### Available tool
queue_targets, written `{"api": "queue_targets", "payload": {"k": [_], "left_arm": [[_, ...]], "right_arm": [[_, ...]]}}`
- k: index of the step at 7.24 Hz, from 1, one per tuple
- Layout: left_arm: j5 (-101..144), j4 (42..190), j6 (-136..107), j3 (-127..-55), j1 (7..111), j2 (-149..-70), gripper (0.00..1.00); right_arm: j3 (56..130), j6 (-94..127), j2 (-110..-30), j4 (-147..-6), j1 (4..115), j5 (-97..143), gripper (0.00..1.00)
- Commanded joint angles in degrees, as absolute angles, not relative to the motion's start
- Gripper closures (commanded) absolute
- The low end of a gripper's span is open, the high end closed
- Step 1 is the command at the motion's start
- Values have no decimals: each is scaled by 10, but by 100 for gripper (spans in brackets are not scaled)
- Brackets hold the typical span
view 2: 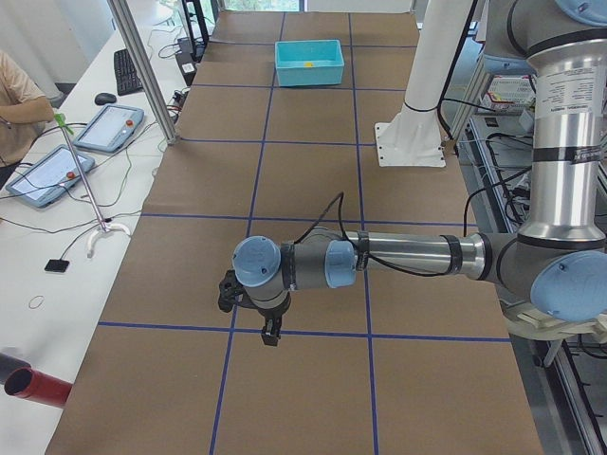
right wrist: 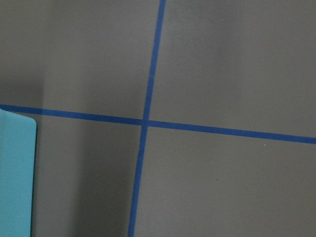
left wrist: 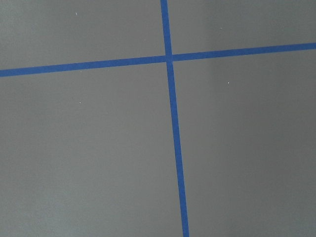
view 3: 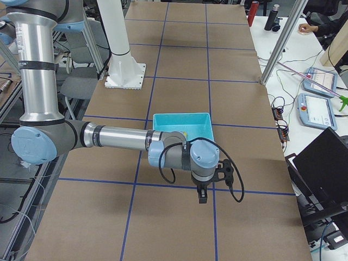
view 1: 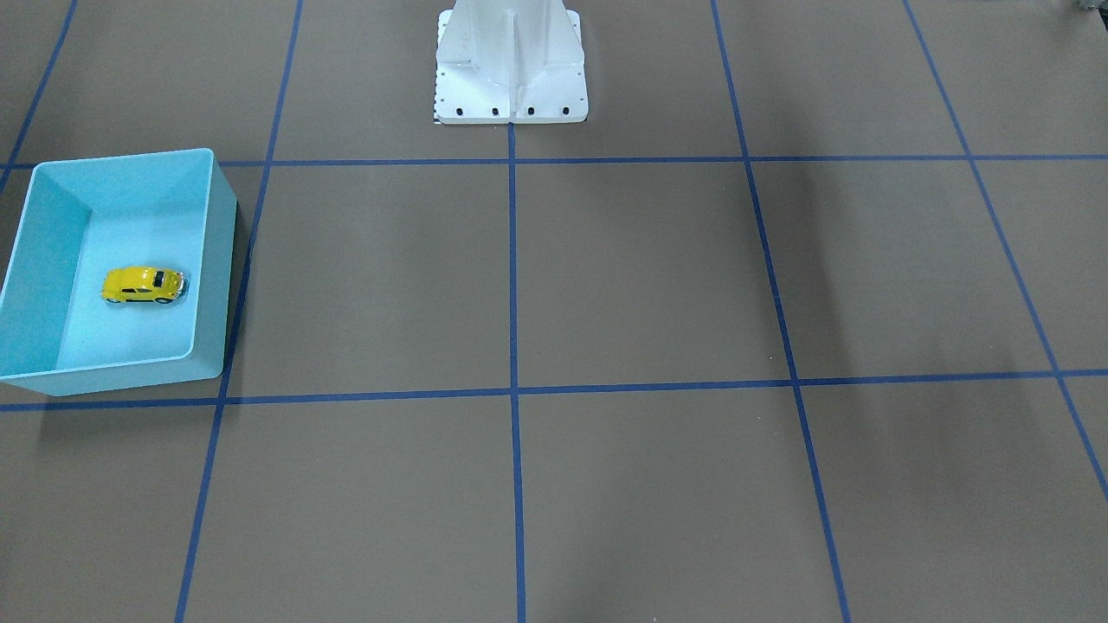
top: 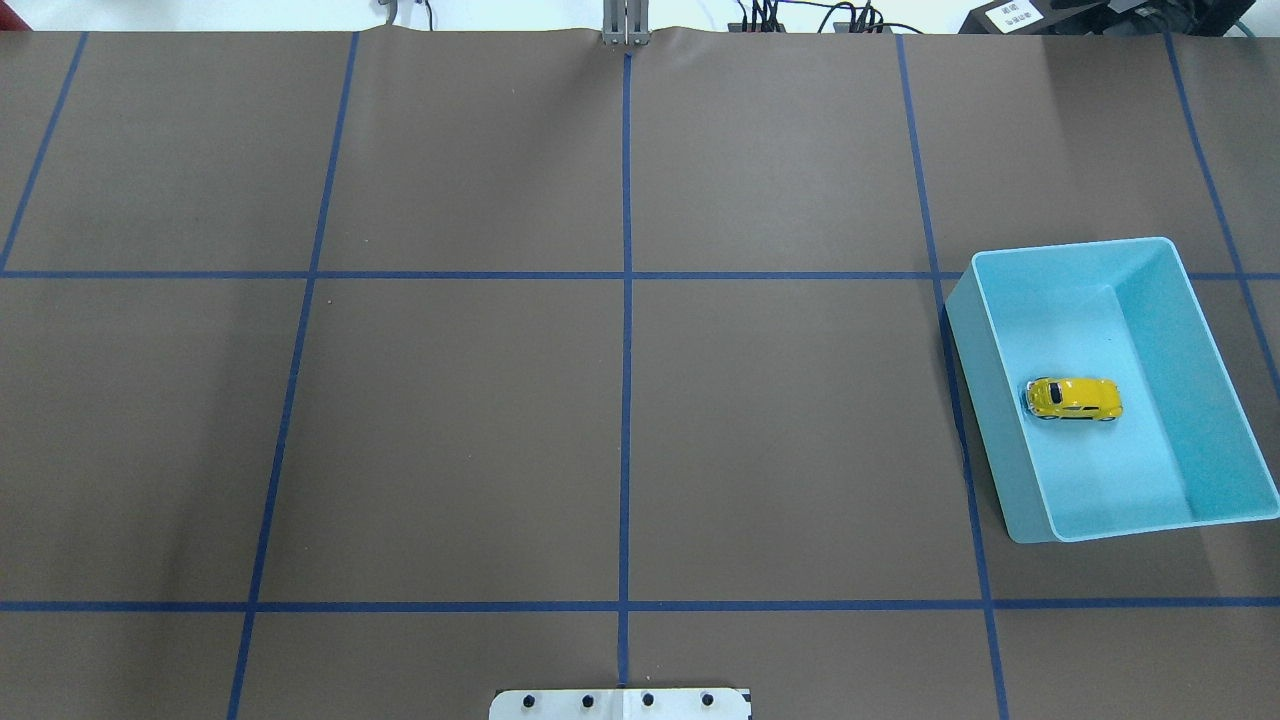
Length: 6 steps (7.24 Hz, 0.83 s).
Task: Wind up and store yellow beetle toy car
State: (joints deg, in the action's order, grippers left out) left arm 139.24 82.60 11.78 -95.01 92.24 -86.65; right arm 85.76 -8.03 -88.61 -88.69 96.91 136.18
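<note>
Toy car (top: 1075, 398) sits on its wheels inside the blue bin (top: 993, 400), on my right side of the surface (top: 450, 430). Both arms hang over bare grid. I cannot tell how far my left end effector (view 2: 269, 336) or right end effector (view 3: 202, 196) is open, and I see nothing in either. The car reads as stored. If winding is undone, the right arm must reach in and pinch the car's sides.

Left hand (view 2: 270, 338), right hand (view 3: 202, 198) apparently hovering.

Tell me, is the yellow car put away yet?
Looks nearly finished. Done: the yellow beetle toy car sits on its wheels inside the light blue bin. In hand: nothing, the left gripper and right gripper both hang over the table, outside the bin. Left: nothing visible; whether it was wound up can't be seen.
</note>
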Motion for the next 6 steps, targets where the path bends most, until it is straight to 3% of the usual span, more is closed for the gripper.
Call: {"api": "queue_targets", "payload": {"k": [1, 6], "left_arm": [[1392, 826, 118, -950, 923, -867, 0], [1393, 826, 119, -956, 924, -867, 0]], "right_arm": [[846, -5, -868, -888, 968, 1363, 0], [919, 178, -871, -888, 876, 1365, 0]]}}
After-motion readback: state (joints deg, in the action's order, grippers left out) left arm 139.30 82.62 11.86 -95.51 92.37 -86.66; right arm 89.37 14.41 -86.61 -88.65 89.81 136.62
